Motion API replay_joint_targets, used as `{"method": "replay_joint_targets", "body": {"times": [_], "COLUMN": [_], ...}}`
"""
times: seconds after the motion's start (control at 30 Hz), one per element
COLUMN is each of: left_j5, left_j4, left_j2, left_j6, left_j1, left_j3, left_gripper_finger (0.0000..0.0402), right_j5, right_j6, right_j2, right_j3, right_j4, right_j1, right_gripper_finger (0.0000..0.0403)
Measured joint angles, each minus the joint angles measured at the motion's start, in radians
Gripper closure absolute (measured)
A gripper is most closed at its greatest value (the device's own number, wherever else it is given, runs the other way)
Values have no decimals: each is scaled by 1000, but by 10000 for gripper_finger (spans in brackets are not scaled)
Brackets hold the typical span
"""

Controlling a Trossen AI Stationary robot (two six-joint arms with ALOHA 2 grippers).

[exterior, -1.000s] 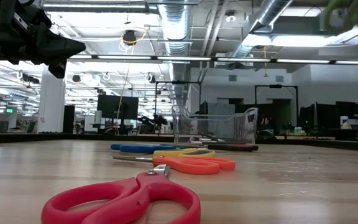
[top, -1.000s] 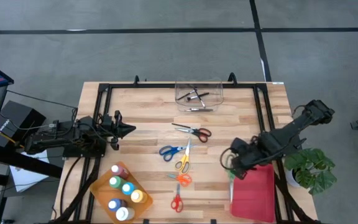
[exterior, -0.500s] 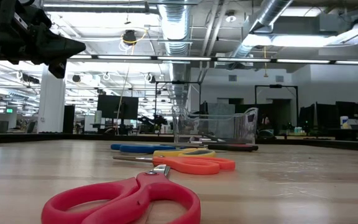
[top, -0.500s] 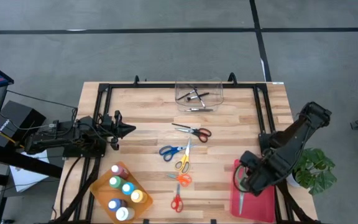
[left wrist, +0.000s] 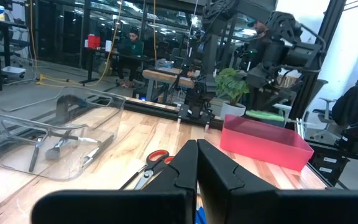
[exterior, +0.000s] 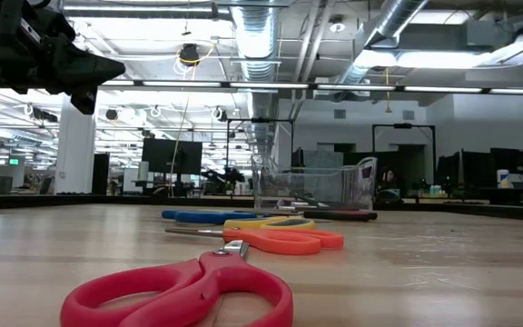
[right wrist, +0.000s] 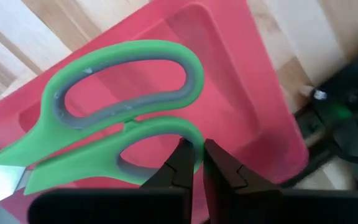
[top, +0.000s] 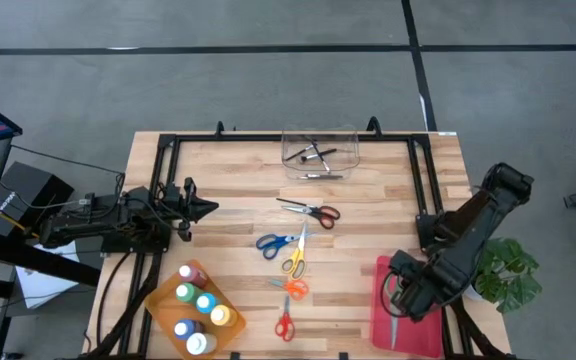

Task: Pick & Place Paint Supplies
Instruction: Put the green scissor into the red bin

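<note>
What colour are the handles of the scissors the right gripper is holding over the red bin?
Green, with grey inner lining, on the scissors; the right wrist view shows it best.

Tabletop (top: 238, 200) – pale wood planks, matt, visible grain. Bin (right wrist: 241, 93) – red plastic, smooth, slight sheen. Green scissors (right wrist: 117, 124): plastic handles with grey inner lining, metal blade. Clear box (left wrist: 55, 134) glossy transparent plastic. Gripper (right wrist: 194, 163) fingers matt black.
</note>
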Motion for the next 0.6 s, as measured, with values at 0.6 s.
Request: {"method": "replay_joint_targets", "body": {"times": [0.6], "left_j5": [0], "left_j4": [0], "left_j2": [0], "left_j6": [0], "left_j1": [0], "left_j3": [0], "left_gripper_finger": [401], "right_j5": [0], "right_j6": [-26], "right_j2": [-80], "right_j3": [-321], "right_j4": [280], "right_j1": [1], "right_gripper_finger": [392]}}
